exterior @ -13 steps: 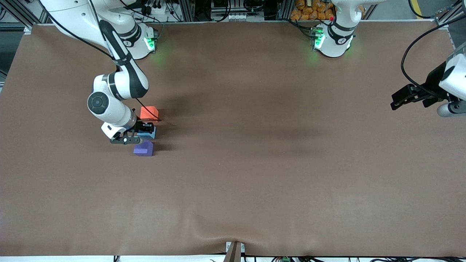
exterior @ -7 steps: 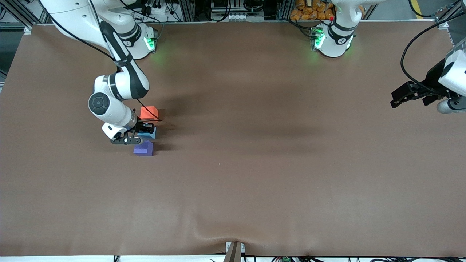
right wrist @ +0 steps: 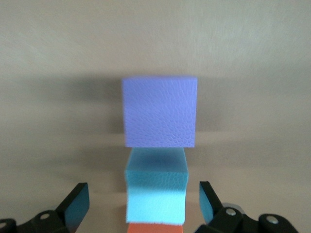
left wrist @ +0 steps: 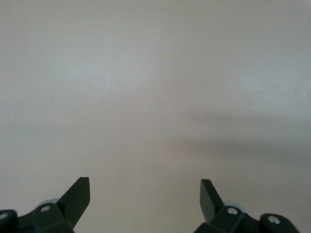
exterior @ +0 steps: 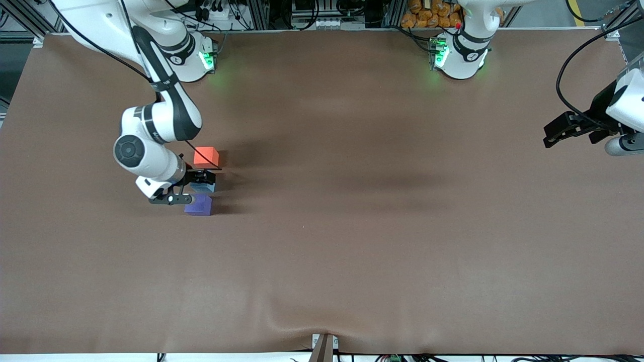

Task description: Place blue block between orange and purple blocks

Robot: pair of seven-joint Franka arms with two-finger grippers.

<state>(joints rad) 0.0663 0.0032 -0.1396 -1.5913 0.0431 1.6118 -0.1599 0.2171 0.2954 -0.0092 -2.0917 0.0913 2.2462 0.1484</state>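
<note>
The blue block [exterior: 205, 188] sits on the table between the orange block [exterior: 205, 156] and the purple block [exterior: 199, 205], in one tight row with the purple one nearest the front camera. My right gripper [exterior: 190, 188] is open just above the blue block, one finger on each side and not touching it. In the right wrist view the purple block [right wrist: 159, 111], blue block [right wrist: 155, 189] and a strip of the orange block [right wrist: 154, 228] line up between the fingertips of the right gripper [right wrist: 144, 201]. My left gripper [exterior: 553, 136] waits open and empty over the left arm's end of the table and also shows in the left wrist view [left wrist: 145, 196].
The brown table cover [exterior: 352, 226] has a shallow wrinkle by a bracket [exterior: 324, 347] at the edge nearest the front camera. The left wrist view shows only bare cover [left wrist: 155, 97].
The right arm's wrist has drawn a little up and toward its own end of the table, with the blue block left in place on the table. The left gripper shifted slightly.
</note>
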